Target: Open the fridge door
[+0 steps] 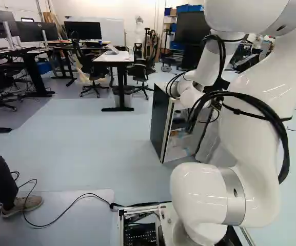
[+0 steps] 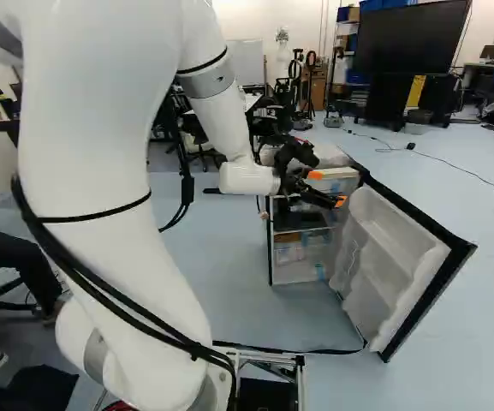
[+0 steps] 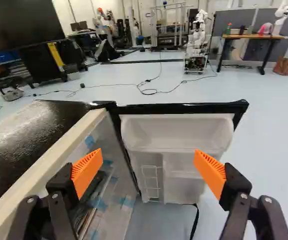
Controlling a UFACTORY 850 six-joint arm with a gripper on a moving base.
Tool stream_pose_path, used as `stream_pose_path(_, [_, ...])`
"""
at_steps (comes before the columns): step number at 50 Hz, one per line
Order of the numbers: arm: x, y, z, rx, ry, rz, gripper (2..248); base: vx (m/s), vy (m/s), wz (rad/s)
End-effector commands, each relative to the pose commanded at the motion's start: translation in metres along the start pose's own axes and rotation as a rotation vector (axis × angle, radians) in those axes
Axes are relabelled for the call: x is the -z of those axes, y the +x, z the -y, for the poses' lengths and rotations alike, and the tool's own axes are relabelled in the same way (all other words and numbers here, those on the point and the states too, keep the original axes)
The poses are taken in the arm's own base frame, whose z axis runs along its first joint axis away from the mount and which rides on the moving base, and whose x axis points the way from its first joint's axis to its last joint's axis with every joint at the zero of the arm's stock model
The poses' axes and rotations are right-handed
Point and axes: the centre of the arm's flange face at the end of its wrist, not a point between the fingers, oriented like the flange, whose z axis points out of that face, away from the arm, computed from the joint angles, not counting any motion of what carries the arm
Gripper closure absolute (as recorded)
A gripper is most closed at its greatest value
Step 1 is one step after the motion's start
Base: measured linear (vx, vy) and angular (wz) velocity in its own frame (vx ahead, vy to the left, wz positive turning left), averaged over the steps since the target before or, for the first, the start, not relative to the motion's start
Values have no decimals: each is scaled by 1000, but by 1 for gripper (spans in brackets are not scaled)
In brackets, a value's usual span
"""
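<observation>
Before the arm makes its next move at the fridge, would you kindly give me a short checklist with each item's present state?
1. Fridge door standing open, away from the fridge body: ok.
2. Door opened to its full limit: cannot tell.
3. Pincer open, with nothing gripped between its orange pads: ok.
4. Fridge body upright on the floor: ok.
5. Enough room between the pincer and the door to swing the arm: cannot tell; the right base view shows them close together.
6. Dark cord on the floor near the door's lower edge free of the door: cannot tell.
</observation>
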Motion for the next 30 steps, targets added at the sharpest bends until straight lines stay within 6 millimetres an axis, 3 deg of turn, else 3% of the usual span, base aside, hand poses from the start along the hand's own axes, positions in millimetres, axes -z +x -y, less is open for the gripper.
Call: stream_pose_path(30, [70,-18,0,132,351,6,3,0,0,0])
